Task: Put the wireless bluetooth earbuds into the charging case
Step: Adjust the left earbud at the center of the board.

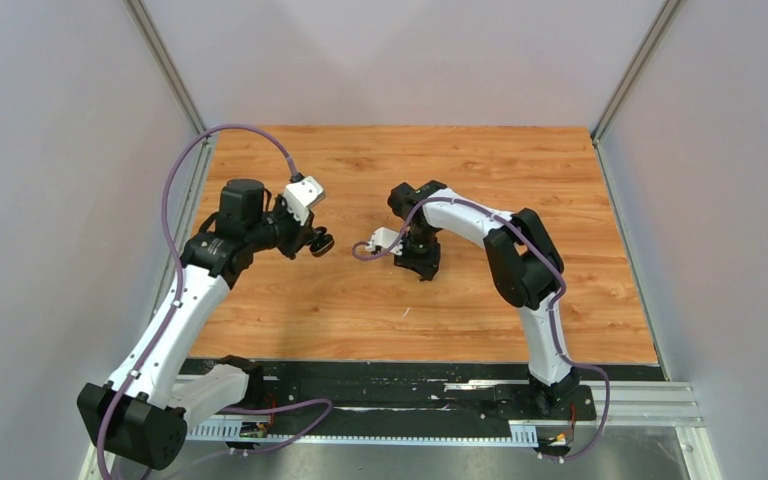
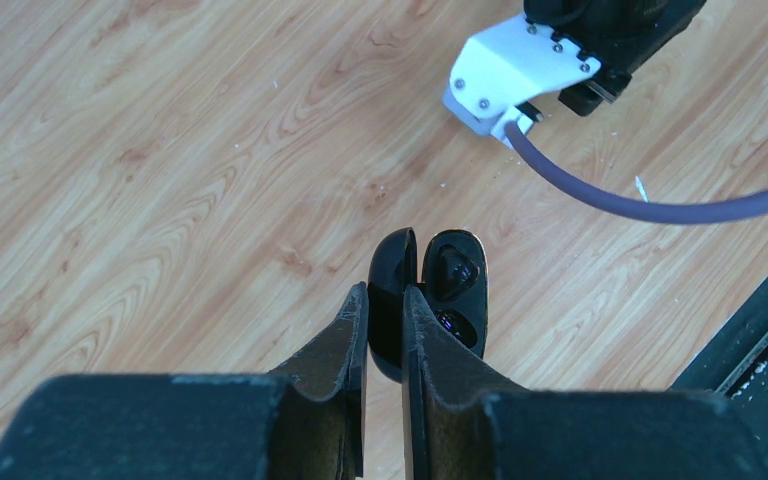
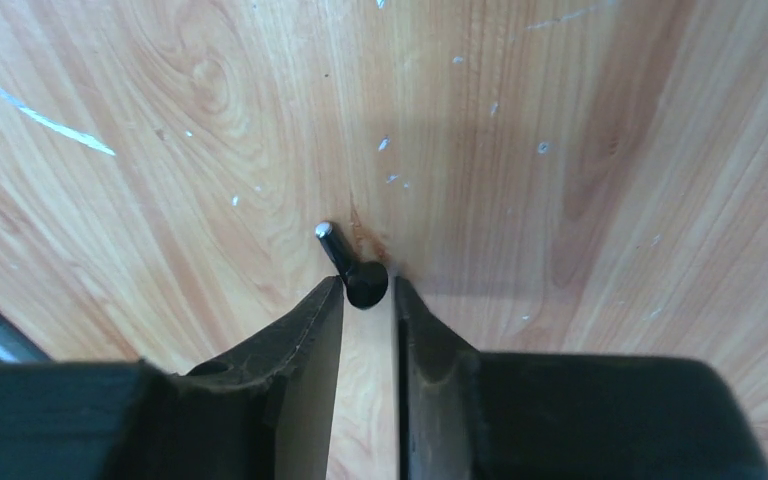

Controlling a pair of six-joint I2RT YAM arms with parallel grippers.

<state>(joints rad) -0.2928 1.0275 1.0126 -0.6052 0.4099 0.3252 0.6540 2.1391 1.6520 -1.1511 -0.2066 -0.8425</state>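
Observation:
My left gripper (image 2: 385,300) is shut on the lid of the open black charging case (image 2: 455,290) and holds it above the table; it also shows in the top view (image 1: 321,242). One glossy black earbud (image 2: 457,268) sits in the case's upper slot. My right gripper (image 3: 368,290) is down at the table, its fingertips opening at the round head of a black earbud (image 3: 365,283), whose stem points up and to the left. In the top view the right gripper (image 1: 420,264) is at the table's middle. No white earbuds are in view.
The wooden table (image 1: 480,170) is walled by grey panels on the left, back and right. The right arm's wrist and purple cable (image 2: 610,205) lie to the right of the held case. A black rail (image 1: 410,385) runs along the near edge.

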